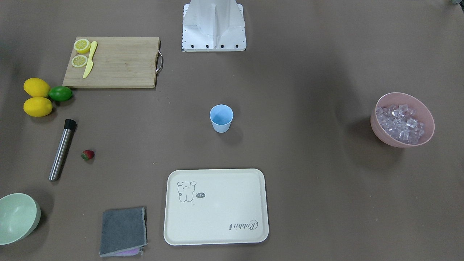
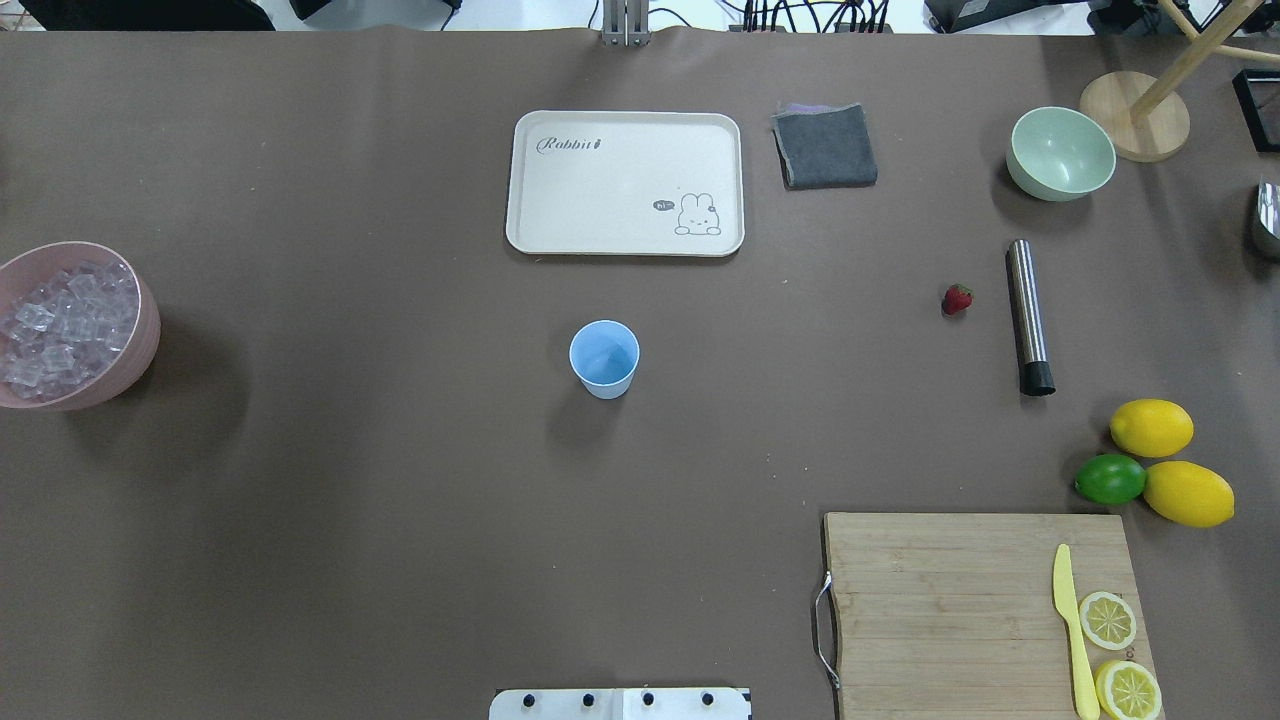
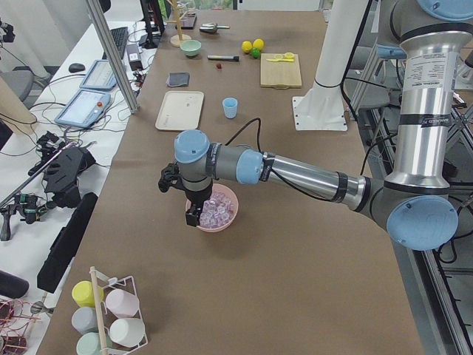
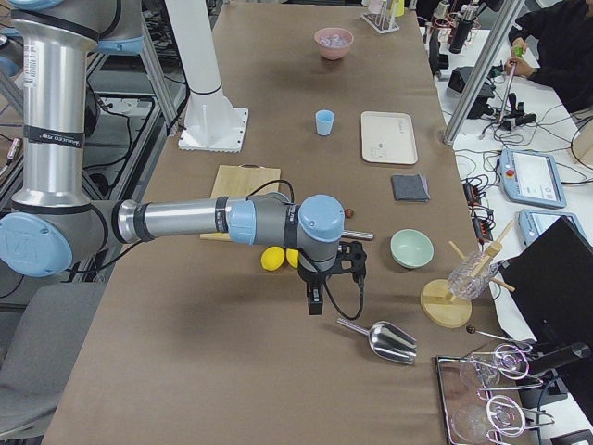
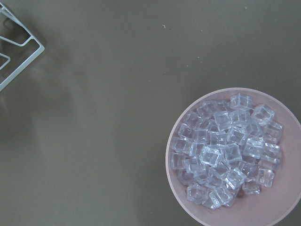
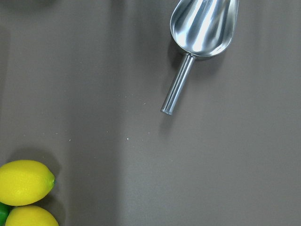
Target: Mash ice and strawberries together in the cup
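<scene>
Tray [image 2: 600, 200] reads "Rabbit", bunny drawing; cup [image 2: 604, 360] near.

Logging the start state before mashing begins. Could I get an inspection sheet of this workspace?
Surface: brown table cover, no spills seen.
Job's things: ice heaped in pink bowl; strawberry loose on table; blue cup upright, empty.
Clutter: steel muddler, two lemons, lime, cutting board with knife and lemon halves, tray, grey cloth, green bowl, metal scoop.
Pincers: left pincer by the pink bowl, right pincer near the scoop; both open.
Cables: black cable loops at each wrist.
Surroundings: benches with screens; a seated person.
</scene>
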Motion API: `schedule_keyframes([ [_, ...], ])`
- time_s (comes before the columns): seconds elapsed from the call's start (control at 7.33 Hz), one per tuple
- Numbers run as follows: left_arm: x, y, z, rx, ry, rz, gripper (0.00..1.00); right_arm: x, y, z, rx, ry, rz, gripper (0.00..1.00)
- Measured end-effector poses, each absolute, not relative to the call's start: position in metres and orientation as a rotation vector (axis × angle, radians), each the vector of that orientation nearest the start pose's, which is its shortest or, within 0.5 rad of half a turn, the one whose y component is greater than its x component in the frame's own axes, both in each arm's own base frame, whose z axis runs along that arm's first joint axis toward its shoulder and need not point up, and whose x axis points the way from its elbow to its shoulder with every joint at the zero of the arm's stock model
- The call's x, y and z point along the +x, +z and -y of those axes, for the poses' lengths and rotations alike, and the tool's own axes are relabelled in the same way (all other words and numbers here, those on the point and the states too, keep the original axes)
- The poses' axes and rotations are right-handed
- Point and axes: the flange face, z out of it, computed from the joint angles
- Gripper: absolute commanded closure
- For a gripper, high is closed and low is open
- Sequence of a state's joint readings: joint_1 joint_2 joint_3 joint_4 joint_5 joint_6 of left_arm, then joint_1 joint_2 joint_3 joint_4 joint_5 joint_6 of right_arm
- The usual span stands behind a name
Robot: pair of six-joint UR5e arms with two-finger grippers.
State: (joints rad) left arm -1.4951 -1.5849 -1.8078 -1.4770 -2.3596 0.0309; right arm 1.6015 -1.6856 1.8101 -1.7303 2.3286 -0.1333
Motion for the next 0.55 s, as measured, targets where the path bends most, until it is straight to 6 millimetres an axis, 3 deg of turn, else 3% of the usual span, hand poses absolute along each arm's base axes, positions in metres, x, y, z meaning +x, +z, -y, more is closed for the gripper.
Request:
schedule_keyframes([
  [0.55, -0.0197, 0.5360, 0.5018, 0.093, 0.039, -0.802, 0.02, 0.0773, 0.6108, 0.4363, 0.031, -0.087, 0.765, 0.00],
])
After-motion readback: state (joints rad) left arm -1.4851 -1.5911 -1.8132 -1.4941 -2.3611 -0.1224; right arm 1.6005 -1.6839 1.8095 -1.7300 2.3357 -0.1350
